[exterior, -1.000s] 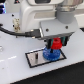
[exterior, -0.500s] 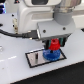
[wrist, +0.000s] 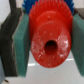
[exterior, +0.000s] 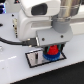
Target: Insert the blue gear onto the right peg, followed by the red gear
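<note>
In the exterior view my gripper (exterior: 50, 49) is shut on the red gear (exterior: 50, 52) and holds it just over the blue gear (exterior: 49, 57). The blue gear lies flat on the right part of the black plate (exterior: 35, 59). The right peg is hidden under the gears. In the wrist view the red gear (wrist: 47, 42) fills the middle, its hub hole facing the camera, clamped between the two teal pads (wrist: 21, 45). Blue gear teeth (wrist: 42, 4) show behind it. I cannot tell whether the two gears touch.
The white arm body (exterior: 40, 15) looms over the plate. A dark cable (exterior: 17, 42) runs across the white table at the exterior view's left. The left half of the plate holds the upright left peg.
My gripper has come down with the red gear, and slightly to the exterior view's left, closing the gap to the blue gear on the plate.
</note>
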Motion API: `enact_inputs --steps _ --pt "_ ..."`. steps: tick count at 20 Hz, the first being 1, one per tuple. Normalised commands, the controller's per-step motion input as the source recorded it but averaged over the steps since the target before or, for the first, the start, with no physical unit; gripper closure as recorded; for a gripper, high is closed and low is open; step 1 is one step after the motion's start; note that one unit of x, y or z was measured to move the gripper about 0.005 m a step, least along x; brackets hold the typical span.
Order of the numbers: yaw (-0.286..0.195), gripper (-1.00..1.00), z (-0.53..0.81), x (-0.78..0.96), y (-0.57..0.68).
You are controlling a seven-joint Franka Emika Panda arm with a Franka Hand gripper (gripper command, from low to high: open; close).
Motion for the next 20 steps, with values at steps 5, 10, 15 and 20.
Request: enact_inputs --steps 5,10,15,20 --pt "0.000 1.00 -0.15 0.19 0.04" --pt "0.000 1.00 0.00 0.11 0.05" --pt "0.000 -1.00 0.20 0.01 0.06" --pt "0.000 -1.00 0.60 0.01 0.09"
